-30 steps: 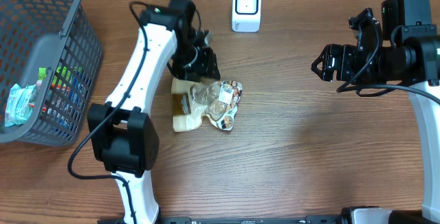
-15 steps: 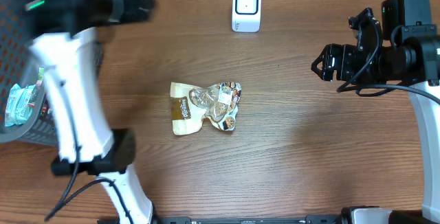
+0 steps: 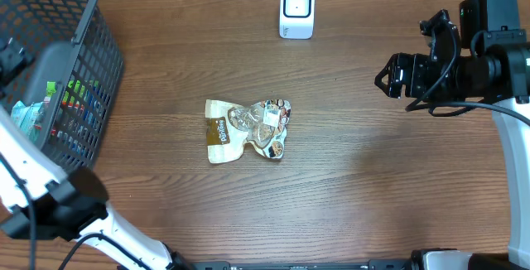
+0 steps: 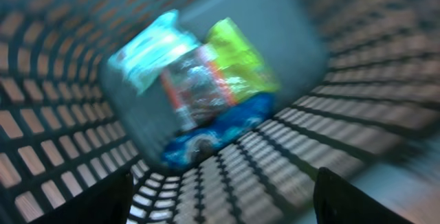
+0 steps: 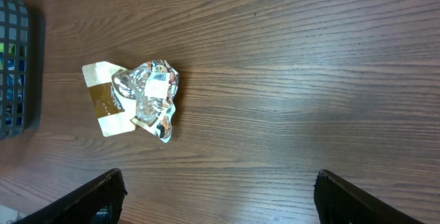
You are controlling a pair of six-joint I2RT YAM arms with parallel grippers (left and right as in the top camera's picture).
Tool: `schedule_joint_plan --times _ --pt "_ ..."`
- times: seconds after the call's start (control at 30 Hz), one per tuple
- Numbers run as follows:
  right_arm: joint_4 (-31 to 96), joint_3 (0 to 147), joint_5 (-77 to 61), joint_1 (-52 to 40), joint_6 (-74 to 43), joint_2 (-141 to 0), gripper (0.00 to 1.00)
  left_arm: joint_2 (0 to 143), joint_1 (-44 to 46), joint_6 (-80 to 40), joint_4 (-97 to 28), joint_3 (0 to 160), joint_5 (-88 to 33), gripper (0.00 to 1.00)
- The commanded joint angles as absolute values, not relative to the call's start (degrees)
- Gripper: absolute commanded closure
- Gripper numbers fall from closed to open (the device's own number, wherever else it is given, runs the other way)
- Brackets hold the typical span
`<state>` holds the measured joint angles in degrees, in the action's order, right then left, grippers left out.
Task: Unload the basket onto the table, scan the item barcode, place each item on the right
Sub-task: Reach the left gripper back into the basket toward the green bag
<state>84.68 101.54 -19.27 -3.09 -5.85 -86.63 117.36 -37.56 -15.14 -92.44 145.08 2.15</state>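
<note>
Wood-grain table (image 3: 373,179), crinkled packet (image 3: 247,129), grey lattice basket (image 3: 103,71), rounded white scanner (image 3: 296,9), left gripper (image 4: 223,200) and right gripper (image 5: 220,196) gaping, empty.

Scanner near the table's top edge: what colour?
The scanner is white with a dark-outlined window; the overhead view shows it best.

Bare table (image 3: 373,204) rings the packet (image 3: 247,129); a basket (image 3: 98,88) fills the far-left corner, and a scanner (image 3: 296,10) stands mid far edge.

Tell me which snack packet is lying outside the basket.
The crumpled tan-and-clear packet, alone on the table near the white scanner; the other packets all sit inside the grey basket.
</note>
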Motion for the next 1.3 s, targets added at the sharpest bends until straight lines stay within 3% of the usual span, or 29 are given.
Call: schedule_joint_plan --times 0.0,0.43,1.03,1.2,1.23,1.27 --pt "84.47 102.72 -19.62 -3.27 -6.0 -86.28 0.11 118.63 -40.93 -18.04 -87.77 135.24 2.98 0.25" --pt "84.55 102.72 -19.62 -3.27 -6.0 -86.28 0.11 118.78 -41.87 -16.36 -64.58 108.49 3.09 0.18" --pt "85.62 102.72 -19.62 -3.27 -6.02 -86.28 0.11 118.8 -40.53 -21.26 -43.07 88.95 1.65 0.07" --pt "85.58 102.72 -19.62 -3.27 -6.02 -86.28 0.11 118.8 -39.72 -21.28 -38.46 83.79 1.34 0.14" --pt "85.56 102.72 -19.62 -3.27 -6.02 -86.28 0.11 118.8 -39.57 -21.26 -37.95 83.11 1.37 0.22" --pt "85.56 102.72 -19.62 -3.27 -6.02 -86.28 0.11 118.8 -39.46 -21.28 -37.54 82.54 1.28 0.39"
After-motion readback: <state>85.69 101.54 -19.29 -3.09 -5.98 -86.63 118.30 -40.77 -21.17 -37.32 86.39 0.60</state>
